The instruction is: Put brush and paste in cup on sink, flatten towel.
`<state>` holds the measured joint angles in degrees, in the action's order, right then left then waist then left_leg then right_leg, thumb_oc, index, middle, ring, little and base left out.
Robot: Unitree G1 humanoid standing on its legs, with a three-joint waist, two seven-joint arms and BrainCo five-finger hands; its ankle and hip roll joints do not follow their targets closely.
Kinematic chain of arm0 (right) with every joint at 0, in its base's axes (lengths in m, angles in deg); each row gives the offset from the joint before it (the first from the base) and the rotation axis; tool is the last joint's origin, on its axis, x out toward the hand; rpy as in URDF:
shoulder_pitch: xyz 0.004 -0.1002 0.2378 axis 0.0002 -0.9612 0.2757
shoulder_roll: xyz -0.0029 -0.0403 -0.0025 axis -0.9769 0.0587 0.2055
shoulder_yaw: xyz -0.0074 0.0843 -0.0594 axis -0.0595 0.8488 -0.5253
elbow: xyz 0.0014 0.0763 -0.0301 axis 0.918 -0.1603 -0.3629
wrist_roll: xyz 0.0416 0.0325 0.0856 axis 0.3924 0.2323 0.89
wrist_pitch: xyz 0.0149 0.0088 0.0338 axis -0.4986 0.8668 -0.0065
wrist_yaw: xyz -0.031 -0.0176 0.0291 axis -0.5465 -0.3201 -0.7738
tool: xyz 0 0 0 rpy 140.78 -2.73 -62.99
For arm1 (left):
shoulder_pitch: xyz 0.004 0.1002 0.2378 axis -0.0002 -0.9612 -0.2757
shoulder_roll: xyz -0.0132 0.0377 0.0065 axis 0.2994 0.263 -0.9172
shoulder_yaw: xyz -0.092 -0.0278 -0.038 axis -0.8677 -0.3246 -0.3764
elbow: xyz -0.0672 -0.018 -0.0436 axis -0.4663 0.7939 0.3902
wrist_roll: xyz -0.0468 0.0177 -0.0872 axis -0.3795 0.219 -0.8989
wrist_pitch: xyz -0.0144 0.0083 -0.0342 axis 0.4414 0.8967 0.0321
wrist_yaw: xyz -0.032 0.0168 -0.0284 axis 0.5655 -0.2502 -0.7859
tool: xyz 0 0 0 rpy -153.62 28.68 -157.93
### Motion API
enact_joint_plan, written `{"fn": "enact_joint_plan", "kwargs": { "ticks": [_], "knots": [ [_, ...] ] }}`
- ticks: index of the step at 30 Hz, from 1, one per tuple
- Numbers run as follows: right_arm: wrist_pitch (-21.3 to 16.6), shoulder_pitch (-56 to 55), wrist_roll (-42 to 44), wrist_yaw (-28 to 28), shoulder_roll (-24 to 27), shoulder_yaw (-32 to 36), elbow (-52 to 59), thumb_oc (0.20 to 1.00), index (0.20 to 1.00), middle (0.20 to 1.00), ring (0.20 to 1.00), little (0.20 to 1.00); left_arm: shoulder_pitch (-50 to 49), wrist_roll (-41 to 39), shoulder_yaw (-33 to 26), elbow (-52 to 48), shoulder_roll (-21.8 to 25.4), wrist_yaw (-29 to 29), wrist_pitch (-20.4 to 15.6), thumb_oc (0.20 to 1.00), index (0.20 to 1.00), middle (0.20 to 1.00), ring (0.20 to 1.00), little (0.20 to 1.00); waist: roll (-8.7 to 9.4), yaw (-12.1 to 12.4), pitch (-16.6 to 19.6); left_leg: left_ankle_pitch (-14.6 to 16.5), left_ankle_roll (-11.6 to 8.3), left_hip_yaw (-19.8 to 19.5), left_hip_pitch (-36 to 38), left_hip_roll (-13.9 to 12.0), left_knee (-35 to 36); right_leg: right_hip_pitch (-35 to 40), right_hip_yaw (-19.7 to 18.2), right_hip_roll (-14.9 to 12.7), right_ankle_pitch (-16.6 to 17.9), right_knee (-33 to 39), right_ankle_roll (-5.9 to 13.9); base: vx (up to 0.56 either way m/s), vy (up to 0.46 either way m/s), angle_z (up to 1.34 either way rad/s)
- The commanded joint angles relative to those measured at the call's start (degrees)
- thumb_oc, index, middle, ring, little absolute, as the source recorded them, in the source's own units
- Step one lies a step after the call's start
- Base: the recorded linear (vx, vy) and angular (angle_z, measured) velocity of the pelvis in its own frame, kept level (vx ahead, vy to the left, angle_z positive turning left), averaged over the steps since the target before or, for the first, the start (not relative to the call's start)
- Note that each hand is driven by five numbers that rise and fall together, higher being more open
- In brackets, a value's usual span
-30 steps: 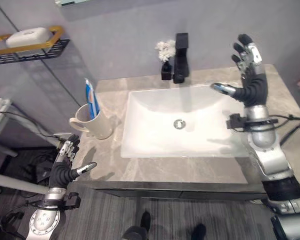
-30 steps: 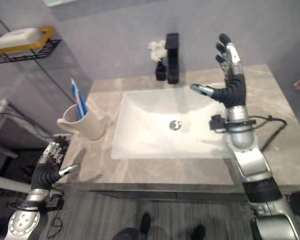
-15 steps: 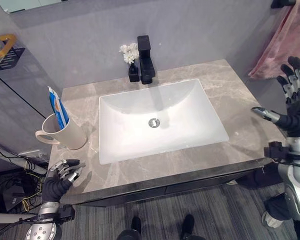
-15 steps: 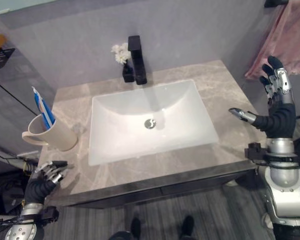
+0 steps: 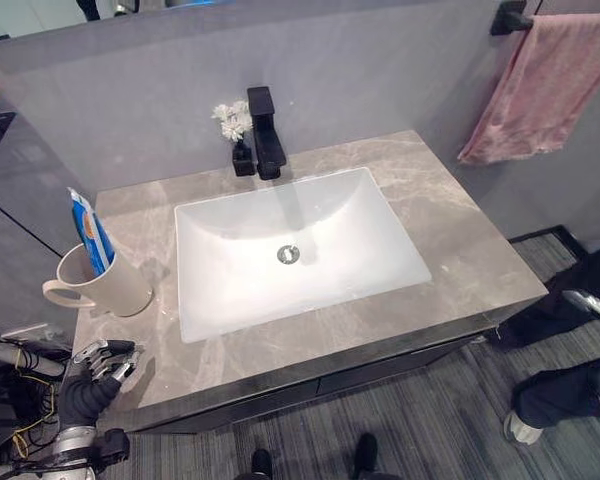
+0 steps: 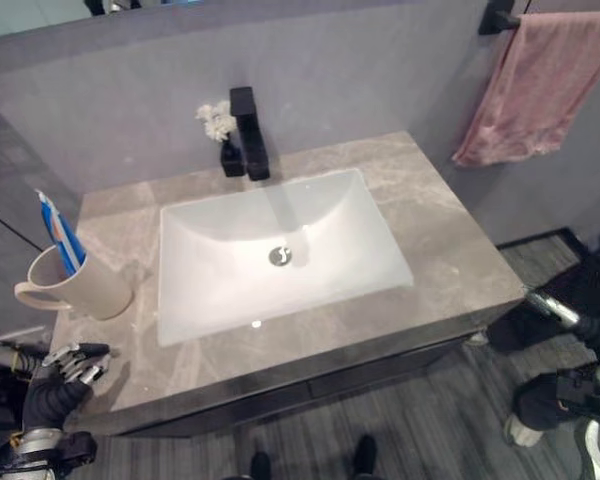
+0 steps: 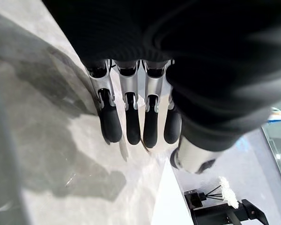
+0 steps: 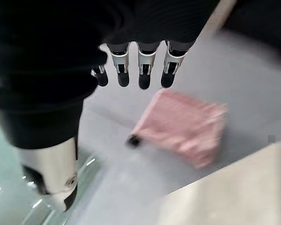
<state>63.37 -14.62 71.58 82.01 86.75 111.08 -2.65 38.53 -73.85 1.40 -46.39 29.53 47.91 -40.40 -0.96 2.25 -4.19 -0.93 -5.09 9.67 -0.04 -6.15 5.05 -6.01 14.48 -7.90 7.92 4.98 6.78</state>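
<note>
Left hand (image 5: 88,372) at near left counter (image 5: 460,230) edge, fingers loosely curled, holding nothing. Right hand (image 6: 565,312) near right, off the counter, fingers extended and empty. Cup (image 5: 105,283) with paste (image 5: 90,230) left of sink (image 5: 290,250). Towel (image 5: 540,85) hanging bunched, far right.

The grey marble table (image 5: 450,240) carries a beige cup (image 5: 105,285) at its left, and a black faucet (image 5: 265,135) with a small flower vase (image 5: 240,150) behind the white sink (image 5: 210,300).

Grey marble bench (image 5: 450,240) w/ white basin (image 5: 295,250) sitting against grey wall (image 5: 380,70); black tap (image 5: 265,135) standing behind; dark plank floor (image 5: 430,420) showing below.
</note>
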Motion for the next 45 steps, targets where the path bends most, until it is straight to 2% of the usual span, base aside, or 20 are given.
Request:
{"fn": "enact_joint_plan", "kwargs": {
  "ticks": [1,3,4,6,8,9,11,12,13,15,18,20,23,24,25,26,34,37,43,45],
  "knots": [
    [-1.55,2.51,5.04,1.09,1.58,3.07,-0.78,1.000,1.000,1.000,1.000,1.000,-3.43,0.66,-0.80,-1.39,2.81,-0.88,-1.27,0.529,0.529,0.529,0.529,0.529,2.67,0.03,-1.15,-1.09,-0.74,-0.97,-3.13,-2.69,-0.05,4.58,0.23,-4.54,-8.33,-4.00,3.37,-0.02,-0.014,-0.07],
    [-0.01,-0.99,12.12,5.69,3.40,1.44,-7.95,1.000,1.000,1.000,1.000,1.000,-4.50,-1.26,-0.49,-2.37,4.24,-2.71,-1.93,0.529,0.529,0.529,0.529,0.529,3.48,-0.07,-1.73,-1.24,-1.09,-0.83,-3.27,-2.91,-0.05,4.30,0.22,-4.44,-8.03,-3.95,3.41,-0.02,-0.016,-0.01],
    [0.77,-2.99,12.35,7.25,5.88,0.79,-11.84,1.000,1.000,1.000,1.000,1.000,-5.22,-2.11,-0.19,-3.11,5.99,-3.59,-2.56,0.526,0.526,0.526,0.526,0.526,3.90,-0.12,-2.20,-1.31,-1.27,-0.82,-3.28,-3.01,-0.05,4.29,0.30,-4.40,-7.97,-4.03,3.46,-0.03,-0.024,0.01],
    [1.02,-3.50,14.85,9.45,5.74,-1.05,-15.59,1.000,1.000,1.000,1.000,1.000,-5.84,-2.57,0.27,-3.90,6.95,-4.22,-2.91,0.523,0.523,0.523,0.523,0.523,4.03,0.02,-2.41,-1.12,-1.38,-0.95,-3.17,-3.10,-0.05,4.44,0.44,-4.40,-8.19,-4.15,3.49,0.00,0.000,0.00],
    [2.13,-4.51,14.26,10.45,7.86,-3.14,-20.55,1.000,1.000,1.000,1.000,1.000,-6.41,-3.19,0.60,-5.24,8.78,-4.87,-3.34,0.526,0.526,0.526,0.526,0.526,4.43,0.08,-2.68,-1.50,-1.52,-1.07,-3.56,-3.19,-0.05,4.08,0.67,-4.42,-7.83,-4.20,3.52,0.00,0.000,0.00],
    [2.96,-4.93,15.87,13.29,8.05,-5.62,-25.71,1.000,1.000,1.000,1.000,1.000,-6.97,-3.43,0.75,-5.69,9.72,-5.47,-3.53,0.520,0.520,0.520,0.520,0.520,4.56,0.29,-2.94,-1.37,-1.68,-1.22,-3.39,-3.23,-0.05,4.39,0.94,-4.45,-8.06,-4.29,3.61,0.00,0.000,0.00],
    [4.31,-6.28,14.97,15.05,10.30,-8.36,-30.12,1.000,1.000,1.000,1.000,1.000,-7.58,-4.16,0.50,-7.03,11.26,-6.01,-3.90,0.514,0.514,0.514,0.514,0.514,4.92,0.51,-3.10,-1.70,-1.84,-1.33,-3.77,-3.22,-0.05,4.23,1.16,-4.54,-7.77,-4.24,3.64,-0.01,-0.012,0.04],
    [5.33,-6.12,14.92,16.28,10.43,-11.80,-35.97,1.000,1.000,1.000,1.000,1.000,-7.55,-4.76,1.05,-7.48,12.24,-6.18,-4.28,0.492,0.492,0.492,0.492,0.492,5.09,0.86,-3.17,-1.77,-1.93,-1.53,-3.93,-3.26,-0.05,4.21,1.42,-4.61,-7.65,-4.17,3.73,-0.01,-0.021,0.09],
    [5.31,-6.07,14.92,16.28,10.44,-11.84,-36.01,1.000,1.000,1.000,1.000,1.000,-7.56,-4.76,1.03,-7.48,12.24,-6.18,-4.28,0.495,0.495,0.495,0.495,0.495,5.10,0.83,-3.16,-1.77,-1.92,-1.54,-3.94,-3.25,-0.05,4.21,1.42,-4.61,-7.65,-4.17,3.73,0.01,-0.028,0.09],
    [6.24,-3.63,11.99,16.79,9.21,-17.64,-43.55,1.000,1.000,1.000,1.000,1.000,-6.99,-5.33,1.69,-7.62,13.48,-6.33,-4.52,0.498,0.498,0.498,0.498,0.498,5.09,1.89,-3.44,-2.02,-2.02,-1.80,-4.11,-3.28,-0.05,4.35,1.84,-4.67,-7.60,-4.16,3.79,0.01,-0.031,0.03],
    [6.55,-1.36,8.73,15.82,7.99,-21.47,-47.62,1.000,1.000,1.000,1.000,1.000,-5.97,-6.18,2.34,-7.35,14.16,-6.70,-4.42,0.473,0.473,0.473,0.473,0.473,4.84,2.62,-3.59,-2.21,-2.09,-2.20,-4.52,-3.22,-0.05,4.47,2.37,-4.59,-7.69,-4.15,3.77,0.00,-0.029,0.08],
    [6.42,2.97,3.50,11.77,4.59,-24.94,-54.57,1.000,1.000,1.000,1.000,1.000,-5.05,-7.19,3.14,-7.23,14.52,-7.09,-4.45,0.438,0.438,0.438,0.438,0.438,4.18,3.85,-3.80,-2.58,-2.12,-2.86,-5.07,-3.12,-0.05,4.65,2.97,-4.55,-7.74,-4.06,3.69,0.02,-0.043,0.14],
    [5.88,9.83,-0.76,5.39,-0.18,-27.76,-60.43,1.000,1.000,1.000,1.000,1.000,-3.73,-7.93,3.62,-6.39,14.21,-6.47,-4.27,0.442,0.442,0.442,0.442,0.442,3.31,5.07,-3.95,-2.58,-2.06,-3.49,-5.36,-3.04,-0.05,5.06,3.83,-4.45,-7.93,-3.73,3.68,0.03,-0.036,0.14],
    [5.82,10.03,-0.78,5.35,-0.23,-27.80,-60.56,1.000,1.000,1.000,1.000,1.000,-3.62,-7.93,3.56,-6.36,14.21,-6.47,-4.28,0.442,0.442,0.442,0.442,0.442,3.35,5.05,-3.97,-2.78,-2.02,-3.50,-5.56,-3.02,-0.05,4.91,3.83,-4.45,-7.73,-3.65,3.64,0.03,-0.034,0.15],
    [5.34,14.72,-5.02,1.88,-2.11,-31.44,-64.03,1.000,1.000,1.000,1.000,1.000,-2.29,-7.97,4.59,-6.25,13.98,-5.93,-4.62,0.445,0.445,0.445,0.445,0.445,2.63,6.14,-3.92,-2.74,-2.03,-3.92,-5.80,-2.99,-0.05,5.05,4.08,-4.39,-7.90,-3.50,3.58,0.02,-0.041,0.13],
    [5.48,17.07,-6.39,0.66,-3.01,-33.20,-64.81,1.000,1.000,1.000,1.000,1.000,-1.50,-8.69,4.91,-5.96,13.73,-5.77,-4.41,0.457,0.457,0.457,0.457,0.457,2.42,6.54,-3.82,-2.88,-2.02,-4.10,-6.06,-2.91,-0.05,5.05,4.18,-4.32,-7.89,-3.32,3.55,0.03,-0.043,0.10],
    [5.97,26.05,-16.18,-2.48,-7.55,-45.40,-65.99,1.000,1.000,1.000,1.000,1.000,3.99,-8.65,9.10,-4.69,13.97,-5.08,-4.12,0.442,0.442,0.442,0.442,0.442,1.55,9.53,-2.62,-3.54,-2.07,-7.16,-8.10,-1.77,-0.05,6.25,7.20,-4.33,-8.48,-2.86,3.05,0.03,-0.041,0.23],
    [6.00,27.18,-18.75,-2.11,-7.72,-48.36,-63.76,1.000,1.000,1.000,1.000,1.000,4.77,-8.49,10.29,-4.87,14.85,-5.33,-4.25,0.379,0.379,0.379,0.379,0.379,1.47,10.33,-2.34,-3.88,-1.92,-8.46,-8.60,-1.32,-0.05,6.88,8.56,-4.33,-8.87,-3.22,2.81,0.04,-0.029,0.28],
    [6.56,31.34,-22.55,-4.03,-9.01,-51.91,-65.55,1.000,1.000,1.000,1.000,1.000,6.93,-8.97,13.32,-5.03,16.01,-5.30,-3.86,0.319,0.319,0.319,0.319,0.319,0.82,11.95,-2.39,-3.94,-1.92,-10.26,-9.06,-0.63,-0.05,7.89,10.68,-4.49,-9.70,-3.80,2.75,0.03,-0.024,0.17],
    [6.75,32.32,-23.24,-4.84,-9.41,-52.70,-65.80,1.000,1.000,1.000,1.000,1.000,7.97,-9.87,14.35,-5.27,16.23,-5.22,-3.61,0.256,0.256,0.256,0.256,0.256,0.54,12.21,-2.54,-4.09,-1.94,-10.60,-9.56,-0.41,-0.05,7.78,11.19,-4.40,-9.85,-3.73,2.72,0.03,-0.011,0.14]
  ]
}}
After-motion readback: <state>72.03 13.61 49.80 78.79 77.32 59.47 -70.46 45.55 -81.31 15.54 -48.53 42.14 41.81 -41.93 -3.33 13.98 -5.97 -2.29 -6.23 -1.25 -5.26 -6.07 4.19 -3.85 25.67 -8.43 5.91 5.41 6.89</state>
